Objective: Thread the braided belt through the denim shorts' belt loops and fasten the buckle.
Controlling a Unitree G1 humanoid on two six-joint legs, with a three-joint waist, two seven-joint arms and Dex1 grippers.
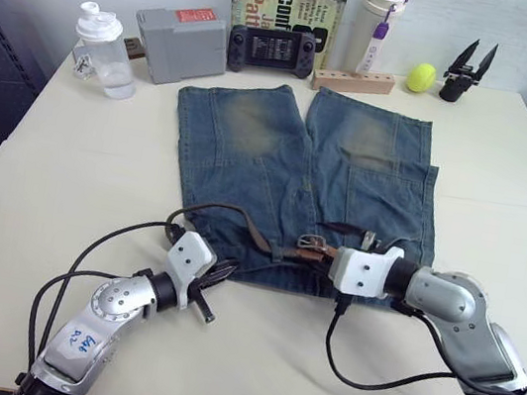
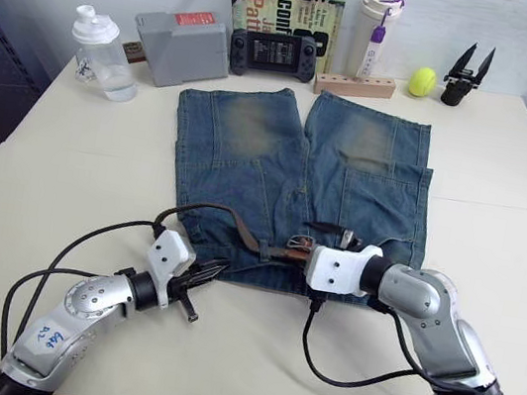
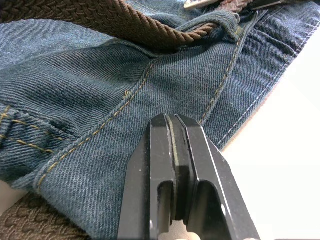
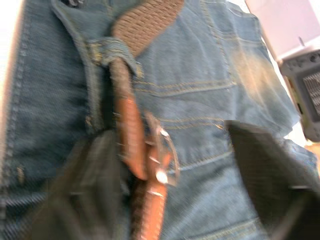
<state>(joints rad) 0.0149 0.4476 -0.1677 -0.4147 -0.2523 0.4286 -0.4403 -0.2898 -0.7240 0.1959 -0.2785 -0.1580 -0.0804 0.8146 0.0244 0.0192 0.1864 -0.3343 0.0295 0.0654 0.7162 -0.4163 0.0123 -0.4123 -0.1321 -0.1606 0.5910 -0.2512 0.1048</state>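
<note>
**Belt at waistband, both tools near the waist edge**

Head views: denim shorts point(image 1: 302, 179) lie flat on the table point(image 1: 65, 186), waistband toward the robot. Braided belt point(image 1: 240, 222) arcs off the waistband's left part; buckle point(image 1: 311, 242) sits mid-waistband. Left tool point(image 1: 213, 280) rests at the shorts' near left corner; right tool point(image 1: 319, 258) lies on the waistband by the buckle. Blue handwriting on the left arm, illegible. Book point(image 1: 286, 6) at the far edge shows partial letters "Pat".

Left wrist view: fingers point(image 3: 165, 165) pressed together, over denim beside a belt loop point(image 3: 227, 22).

Right wrist view: fingers point(image 4: 265, 165) spread wide, belt tip and buckle between them.
</note>
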